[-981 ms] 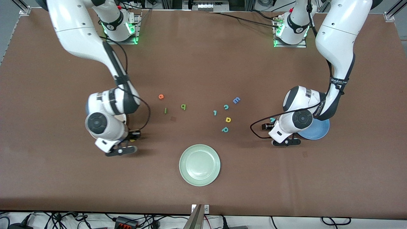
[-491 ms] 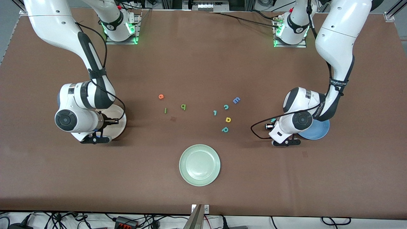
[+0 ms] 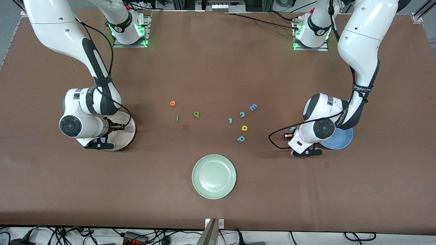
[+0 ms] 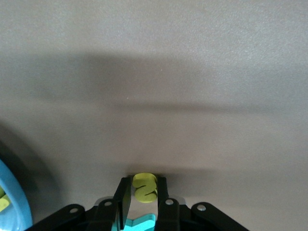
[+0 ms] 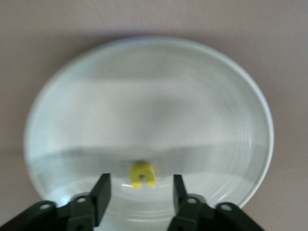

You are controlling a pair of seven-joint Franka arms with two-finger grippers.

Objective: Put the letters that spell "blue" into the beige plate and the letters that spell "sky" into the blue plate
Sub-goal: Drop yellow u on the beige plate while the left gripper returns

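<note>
Right arm: comes down from its base at the top of the front view, wrist bent low over the table at the right arm's end.
Right gripper (image 5: 139, 192): over the beige plate (image 3: 128, 135), fingers spread wide, nothing between them.
Yellow u (image 5: 142, 175): lies flat on the beige plate, in the gap below the spread fingers and touching neither.
Left arm: drops from its base with the elbow high, forearm steep, wrist folded down at table height (hand turned toward the middle of the table).
Left gripper (image 4: 144, 204): down at the tabletop just beside the blue plate (image 3: 342, 141), fingers pressed together on the yellow s (image 4: 145, 186).
Teal y (image 4: 142, 222): right by the left gripper, under its fingers in the left wrist view; whether it is touched cannot be told.
Blue plate contents: a yellow scrap shows at its rim in the left wrist view, too cut off to name.
Letters in mid-frame: orange e (image 3: 172, 103), dark green l (image 3: 177, 118) and light green b (image 3: 196, 114) lie loose on the table, apart from one another.
Other letters: teal c (image 3: 242, 114), blue E (image 3: 253, 107), yellow a (image 3: 244, 128) and teal p (image 3: 241, 138) form a loose cluster nearer the left arm's end.
Pale green plate (image 3: 214, 195): lower middle of the front view, nearest the camera.
</note>
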